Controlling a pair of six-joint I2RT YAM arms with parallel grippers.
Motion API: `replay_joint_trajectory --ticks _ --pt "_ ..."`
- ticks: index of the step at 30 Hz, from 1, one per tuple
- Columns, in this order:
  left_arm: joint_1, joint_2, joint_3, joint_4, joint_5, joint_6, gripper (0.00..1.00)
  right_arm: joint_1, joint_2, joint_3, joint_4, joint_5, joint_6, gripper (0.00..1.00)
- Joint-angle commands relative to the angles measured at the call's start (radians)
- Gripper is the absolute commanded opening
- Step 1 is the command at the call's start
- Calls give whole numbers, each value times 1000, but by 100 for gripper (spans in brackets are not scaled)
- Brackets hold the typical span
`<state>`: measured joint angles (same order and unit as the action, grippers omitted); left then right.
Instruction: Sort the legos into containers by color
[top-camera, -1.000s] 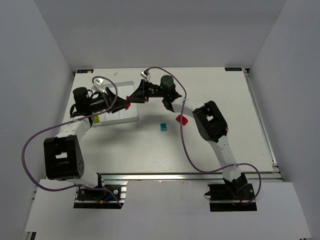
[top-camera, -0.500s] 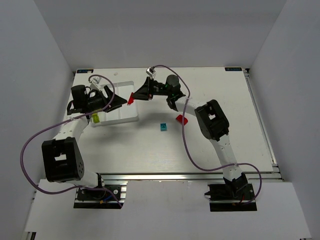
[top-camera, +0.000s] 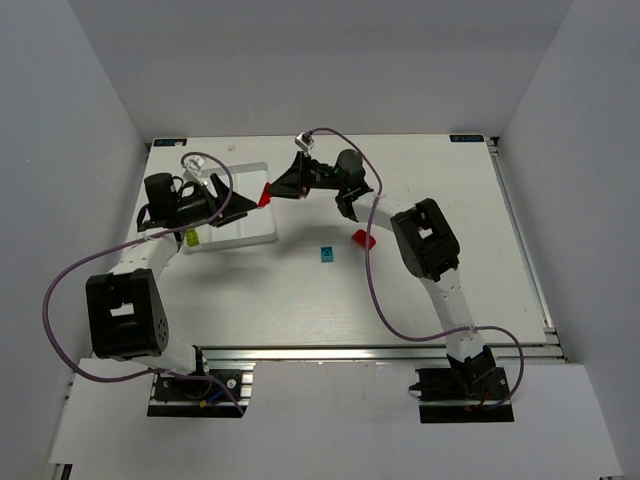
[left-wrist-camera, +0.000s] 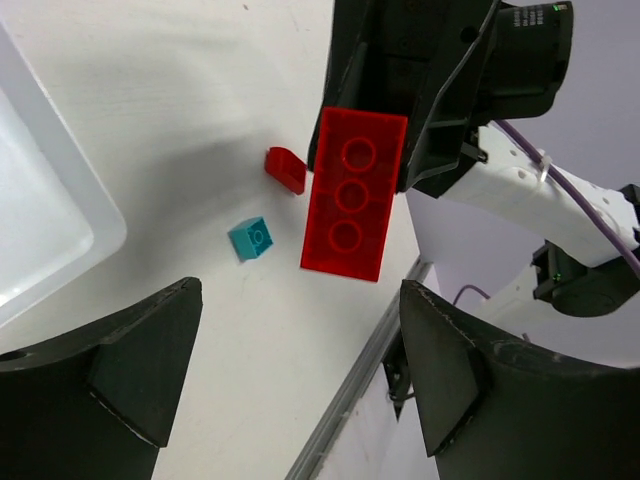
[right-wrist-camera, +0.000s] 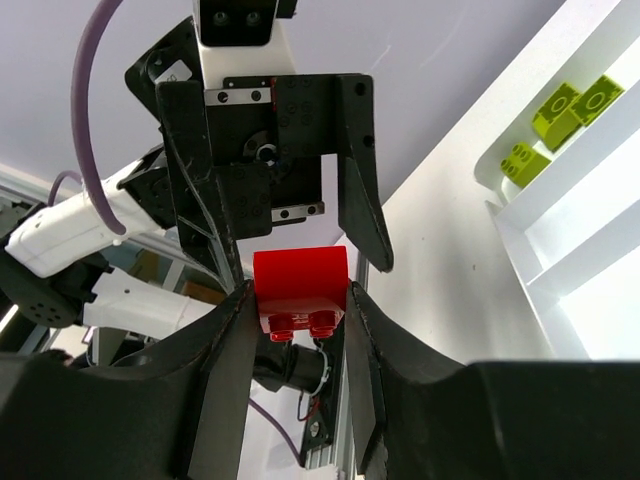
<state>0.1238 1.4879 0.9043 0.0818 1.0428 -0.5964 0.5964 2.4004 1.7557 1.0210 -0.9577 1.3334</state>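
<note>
We find a red lego (left-wrist-camera: 353, 193), three rings in a row on its face, clamped in the right gripper (right-wrist-camera: 298, 300) and held aloft at the right rim of the white tray (top-camera: 255, 235). The left gripper (left-wrist-camera: 300, 300) faces it, jaws spread wide. On the open table nearer the arms lie a teal brick (top-camera: 326, 254) and a small red brick (top-camera: 363, 238), apart from the tray. Yellow-green bricks (right-wrist-camera: 560, 110) occupy one compartment.
</note>
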Motion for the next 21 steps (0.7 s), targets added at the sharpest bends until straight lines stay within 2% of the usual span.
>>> replay_joint_trajectory --ticks 1,6,10,20,21 --pt "-13 -5 -8 90 85 -32 90 11 -12 1 67 -23 6 0" --pt "-13 11 -13 124 120 -55 89 28 -10 7 53 -21 1 0" --pt "-23 25 -27 171 148 -95 83 57 -9 17 30 -19 -19 0" --pt "-23 41 -36 187 166 -104 39 54 -17 18 19 -16 -22 0" --pt "-23 44 -38 191 164 -111 29 55 -17 15 19 -16 -23 0"
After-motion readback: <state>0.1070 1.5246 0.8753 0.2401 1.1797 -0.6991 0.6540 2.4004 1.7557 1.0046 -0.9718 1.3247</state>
